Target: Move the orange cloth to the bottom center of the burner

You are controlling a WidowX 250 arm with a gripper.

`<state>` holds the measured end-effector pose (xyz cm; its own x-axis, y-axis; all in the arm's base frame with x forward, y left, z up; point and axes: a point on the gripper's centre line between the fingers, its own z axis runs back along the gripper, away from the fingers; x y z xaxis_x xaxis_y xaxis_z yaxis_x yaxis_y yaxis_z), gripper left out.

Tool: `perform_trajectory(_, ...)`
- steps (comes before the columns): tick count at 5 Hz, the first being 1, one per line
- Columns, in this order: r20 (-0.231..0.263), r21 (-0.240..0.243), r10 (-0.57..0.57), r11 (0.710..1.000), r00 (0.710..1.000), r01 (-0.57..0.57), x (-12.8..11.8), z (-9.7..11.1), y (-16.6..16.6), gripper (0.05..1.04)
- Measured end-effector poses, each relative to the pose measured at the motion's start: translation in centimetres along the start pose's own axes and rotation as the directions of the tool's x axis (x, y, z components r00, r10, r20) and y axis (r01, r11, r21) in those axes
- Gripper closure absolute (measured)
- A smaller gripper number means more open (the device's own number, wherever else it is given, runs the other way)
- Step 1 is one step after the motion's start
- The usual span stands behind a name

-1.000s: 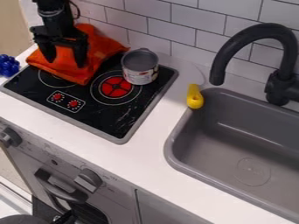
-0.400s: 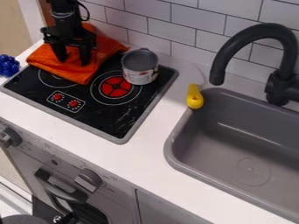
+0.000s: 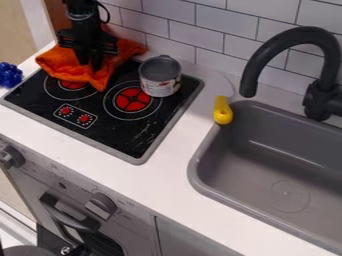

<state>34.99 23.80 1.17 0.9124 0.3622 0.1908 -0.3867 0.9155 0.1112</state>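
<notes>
At the stove's back left, the black gripper point(image 3: 90, 65) points down with its fingers close together, shut on the orange cloth point(image 3: 61, 64). Folds of the cloth bunch up around the fingertips. Its front corner hangs over the black burner plate point(image 3: 123, 131), between the left ring and the larger red-centred ring, and part of the left ring's red centre shows beside it. Whether the cloth's rear part touches the stove is hidden.
An open metal can point(image 3: 160, 82) stands on the back right of the burner plate. Blue beaded object point(image 3: 10, 75) lies at the far left. To the right are a yellow object point(image 3: 222, 111), the grey sink point(image 3: 267, 197) and its black faucet point(image 3: 250, 75).
The gripper has shifted right and its fingers have come together on the cloth. The cloth has bunched and its front left edge has drawn back, uncovering more of the left ring.
</notes>
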Motion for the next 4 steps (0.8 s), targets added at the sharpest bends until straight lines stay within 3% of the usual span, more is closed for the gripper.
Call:
perform_trajectory(1,-0.056,0.014,0.057,0.998,0.997,-0.057,-0.9,0.1,0.2,1.000)
perform_trajectory(3,-0.160,0.046,0.089,0.995,0.983,-0.083,-5.2,0.6,0.0,1.021)
perform_trajectory(4,-0.154,0.042,0.068,0.997,0.986,-0.062,-6.9,0.8,-0.3,1.021)
